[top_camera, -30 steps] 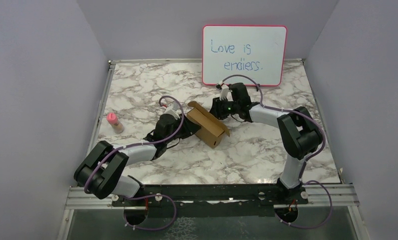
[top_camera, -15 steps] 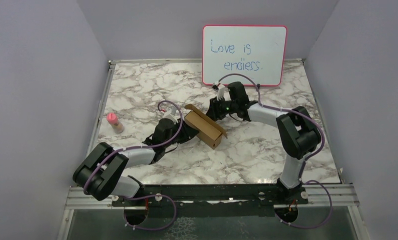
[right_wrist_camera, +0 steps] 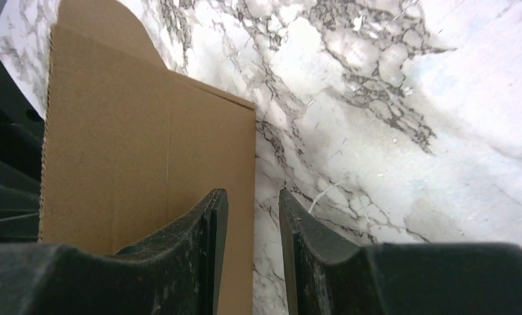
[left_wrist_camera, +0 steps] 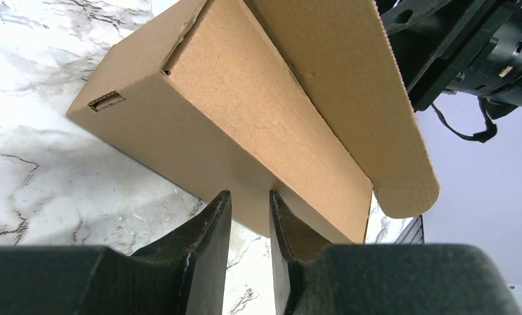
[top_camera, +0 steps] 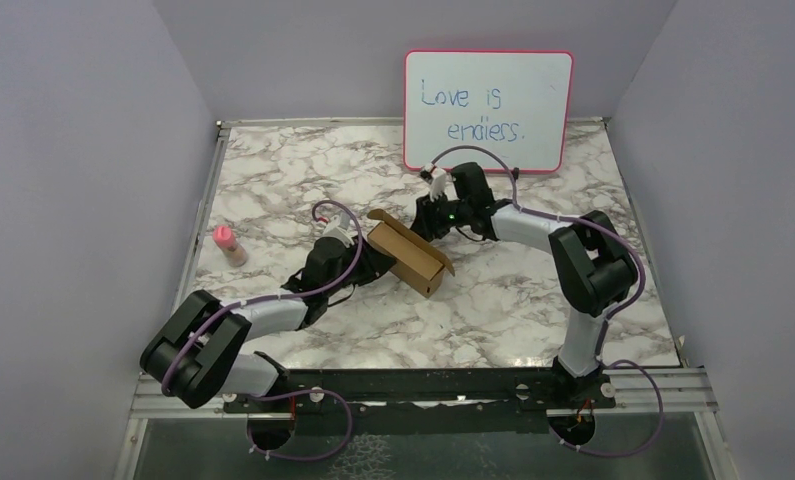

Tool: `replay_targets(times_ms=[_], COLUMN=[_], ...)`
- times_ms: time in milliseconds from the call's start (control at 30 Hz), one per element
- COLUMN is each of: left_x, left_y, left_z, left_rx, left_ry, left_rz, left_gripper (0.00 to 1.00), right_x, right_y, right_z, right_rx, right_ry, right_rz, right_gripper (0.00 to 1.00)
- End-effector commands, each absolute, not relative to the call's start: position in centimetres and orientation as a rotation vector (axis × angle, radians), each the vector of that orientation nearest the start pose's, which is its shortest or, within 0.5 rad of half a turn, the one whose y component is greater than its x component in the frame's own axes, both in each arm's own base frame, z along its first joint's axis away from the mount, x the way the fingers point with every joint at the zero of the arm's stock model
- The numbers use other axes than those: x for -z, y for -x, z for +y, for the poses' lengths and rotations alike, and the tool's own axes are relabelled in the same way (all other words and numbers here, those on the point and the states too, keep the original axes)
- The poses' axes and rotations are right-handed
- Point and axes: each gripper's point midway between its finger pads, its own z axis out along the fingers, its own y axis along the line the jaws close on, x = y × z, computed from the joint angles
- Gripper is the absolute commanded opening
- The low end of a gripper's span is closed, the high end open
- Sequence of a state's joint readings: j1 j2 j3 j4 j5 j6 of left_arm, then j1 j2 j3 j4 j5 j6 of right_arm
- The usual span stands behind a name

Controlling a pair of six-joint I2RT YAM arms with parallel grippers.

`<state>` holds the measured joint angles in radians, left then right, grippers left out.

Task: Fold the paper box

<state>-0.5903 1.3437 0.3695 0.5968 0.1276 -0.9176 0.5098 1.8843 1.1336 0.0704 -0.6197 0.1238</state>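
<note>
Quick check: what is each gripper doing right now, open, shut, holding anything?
Left gripper: slightly open, gripping nothing, tips close to the side of the box.
Right gripper: slightly open, gripping nothing, over an edge of the box.

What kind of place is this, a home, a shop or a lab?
Probably a robotics lab cell: plain lilac walls enclose a marble-patterned table, a black-and-white left robot arm and right robot arm are bolted to a metal frame at the near edge, with a brown cardboard box between them.
</note>
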Motion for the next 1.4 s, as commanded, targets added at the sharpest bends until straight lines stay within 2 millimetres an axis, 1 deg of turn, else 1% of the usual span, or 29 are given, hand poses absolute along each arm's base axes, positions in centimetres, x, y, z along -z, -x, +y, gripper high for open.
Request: replay_targets(times_ms=[0,267,400,467,500,600,700,800,900,967,1067,1167,1200,1233,1300,1367], left_x=[-9.1,-8.7,-9.1,-9.4,-9.5,-9.7,-9.9,-9.9,-9.8,-9.7,-10.0,-10.4,-10.4,-10.5,-10.6,-10.8], left_y=[-27.4,-27.2,-27.4,-27.6,-27.6,-27.8,-28.0,-28.2,-28.1,-28.0,-27.7,-27.4,-27.2,-27.2,-27.0,-26.9], left_z=[-24.4,-25.3,-25.9,-26.4,-26.7,-27.4,-27.7,-27.4,-27.0,-26.9,-26.8,-26.2,-25.9,-25.5,-24.7,-23.8], left_rx=[1.063,1.094,1.107,1.115,1.120,1.133,1.131,1.112,1.098,1.098,1.107,1.093,1.078,1.062,1.019,0.970], left_ry=[0.247,0.220,0.209,0.201,0.201,0.197,0.198,0.211,0.222,0.222,0.213,0.201,0.194,0.186,0.165,0.145], left_rz=[2.074,2.110,2.095,2.090,2.089,2.079,2.070,2.060,2.056,2.056,2.050,2.036,2.040,2.044,2.061,2.077], left_gripper=[0.29,0.29,0.29,0.29,0.29,0.29,0.29,0.29,0.31,0.32,0.35,0.40,0.41,0.43,0.46,0.50], right_x=[-10.0,-10.0,-10.2,-10.2,-9.9,-9.6,-9.5,-9.4,-9.3,-9.8,-11.0,-12.7,-13.1,-13.4,-13.9,-15.0], right_y=[-37.0,-36.3,-35.5,-35.5,-35.2,-35.2,-35.4,-36.1,-37.0,-37.7,-38.9,-39.7,-40.0,-40.3,-40.7,-40.9], right_z=[32.2,34.4,35.6,36.0,36.1,36.7,37.2,37.0,36.6,36.4,35.9,35.3,34.8,34.4,33.1,31.7], right_rx=[-0.953,-1.089,-1.153,-1.175,-1.188,-1.202,-1.197,-1.157,-1.082,-1.034,-0.962,-0.892,-0.857,-0.817,-0.730,-0.646], right_ry=[0.821,0.935,0.992,1.013,1.020,1.065,1.078,1.071,1.064,1.056,1.014,0.973,0.955,0.937,0.895,0.841], right_rz=[2.093,2.048,2.015,1.999,2.021,2.012,2.012,2.009,2.020,2.017,2.012,2.004,2.008,2.013,2.029,2.043], right_gripper=[0.40,0.41,0.41,0.41,0.41,0.41,0.41,0.41,0.41,0.41,0.42,0.45,0.47,0.50,0.54,0.57])
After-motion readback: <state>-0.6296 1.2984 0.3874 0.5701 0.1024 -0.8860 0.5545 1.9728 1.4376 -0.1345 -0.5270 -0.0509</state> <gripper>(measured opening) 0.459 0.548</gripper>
